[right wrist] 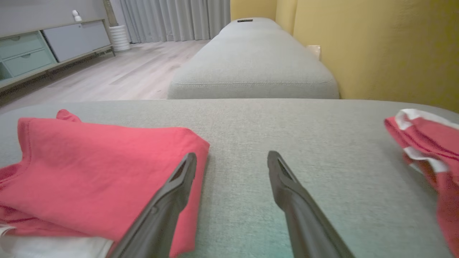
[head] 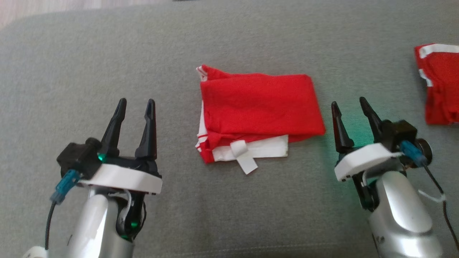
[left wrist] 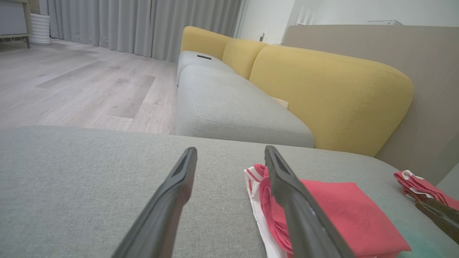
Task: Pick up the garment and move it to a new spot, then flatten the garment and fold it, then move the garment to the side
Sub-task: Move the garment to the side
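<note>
**While the garment [head: 258,104] is being flanked by the left claw [head: 136,101] and the right claw [head: 348,101], the move to the side is being awaited**

Because the garment is being shown as a compact red packet with white trim at its near edge, the folding is being judged as done, and the move to the side as not yet done. The garment is being carried by the grey cushion [head: 107,53], roughly at its middle. Its long axis is being laid crosswise, from one claw toward the other.

Both claws are being held with their jaws spread and nothing between them. The left claw is being kept to the left of the garment, clearly apart from its striped end. The right claw is being kept just beside the garment's right edge; in the right wrist view one finger [right wrist: 168,200] is being seen in front of that edge, though contact cannot be told. The right arm is therefore being judged the nearer.

A second red garment [head: 439,89] is being left well to the right of the garment, so any sideways placing is being constrained on that side.

Beyond the garment, a yellow backrest [left wrist: 322,89], a wooden floor [left wrist: 71,82], grey curtains [left wrist: 143,25] and a low cabinet [right wrist: 36,46] are being shown.
</note>
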Tool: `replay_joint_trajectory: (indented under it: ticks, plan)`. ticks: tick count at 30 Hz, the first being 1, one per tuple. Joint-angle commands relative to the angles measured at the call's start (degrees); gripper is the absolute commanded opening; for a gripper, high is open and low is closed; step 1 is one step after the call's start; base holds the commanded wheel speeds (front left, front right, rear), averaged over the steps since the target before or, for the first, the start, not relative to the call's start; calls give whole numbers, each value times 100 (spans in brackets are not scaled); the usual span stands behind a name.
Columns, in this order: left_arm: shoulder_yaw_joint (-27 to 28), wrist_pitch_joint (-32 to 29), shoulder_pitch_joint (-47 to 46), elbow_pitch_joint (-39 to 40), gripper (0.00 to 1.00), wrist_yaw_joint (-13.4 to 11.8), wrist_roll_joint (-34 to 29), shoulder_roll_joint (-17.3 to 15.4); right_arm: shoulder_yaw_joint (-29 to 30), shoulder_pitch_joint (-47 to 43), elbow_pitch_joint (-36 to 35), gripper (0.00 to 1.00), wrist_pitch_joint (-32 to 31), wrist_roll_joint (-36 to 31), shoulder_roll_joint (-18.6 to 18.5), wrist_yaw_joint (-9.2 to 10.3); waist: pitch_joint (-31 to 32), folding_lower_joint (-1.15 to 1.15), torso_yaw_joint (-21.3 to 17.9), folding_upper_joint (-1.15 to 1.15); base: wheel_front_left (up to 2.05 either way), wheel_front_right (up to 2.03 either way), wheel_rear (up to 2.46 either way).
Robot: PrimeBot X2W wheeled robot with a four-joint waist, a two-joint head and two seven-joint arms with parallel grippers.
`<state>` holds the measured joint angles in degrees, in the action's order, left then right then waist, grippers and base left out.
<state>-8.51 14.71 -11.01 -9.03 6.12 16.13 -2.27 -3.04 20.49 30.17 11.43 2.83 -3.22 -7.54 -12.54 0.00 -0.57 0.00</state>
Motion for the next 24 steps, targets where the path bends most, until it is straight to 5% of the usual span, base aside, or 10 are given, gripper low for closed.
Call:
replay_joint_trajectory:
  ticks: [1,15,16,17,24]
  plan:
    - [144,29,-235,169,100,23,-16,-61,-176,276,-82,100,-62,27,34,5,-125,0,117,0,0,0,0]
    - [-73,29,-454,133,100,-19,100,-61,-815,966,1367,100,-1208,841,34,5,-432,0,580,0,0,0,0]
    - [-62,29,-446,132,100,-22,98,-61,-865,994,1418,71,-1213,856,34,5,-427,0,575,0,0,0,0]
    - [-43,29,-432,129,100,-26,90,-61,-921,1023,1451,0,-1178,845,34,5,-409,0,557,0,0,0,0]
    - [47,29,-347,113,100,-6,-18,-61,-860,1224,1431,0,-541,35,34,5,-211,0,217,0,0,0,0]
